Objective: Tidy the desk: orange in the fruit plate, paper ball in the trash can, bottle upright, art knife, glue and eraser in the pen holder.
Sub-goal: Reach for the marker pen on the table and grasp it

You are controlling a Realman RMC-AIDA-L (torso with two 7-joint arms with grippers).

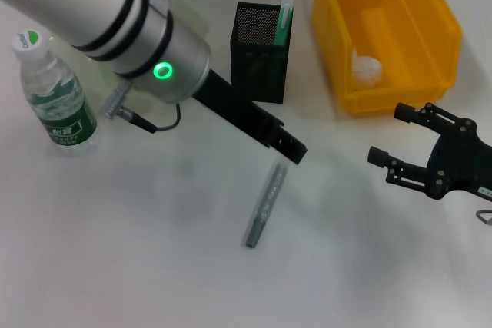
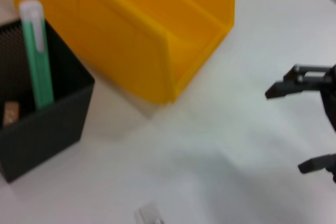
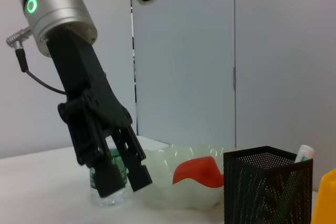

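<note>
My left gripper (image 1: 289, 148) hangs well above the upper end of the grey art knife (image 1: 265, 205), which lies flat on the white desk. In the right wrist view its fingers (image 3: 140, 174) stand a little apart with nothing between them. The black mesh pen holder (image 1: 261, 55) holds a green glue stick (image 1: 284, 22) and a small brown object (image 2: 10, 114). The bottle (image 1: 58, 94) stands upright at the left. A white paper ball (image 1: 367, 68) lies in the yellow bin (image 1: 430, 36). My right gripper (image 1: 387, 134) is open and empty at the right.
A translucent plate (image 3: 173, 190) with an orange-red fruit (image 3: 197, 173) in it stands to the left of the pen holder (image 3: 265, 187); my left arm hides it in the head view. The knife's end (image 2: 149, 216) shows in the left wrist view.
</note>
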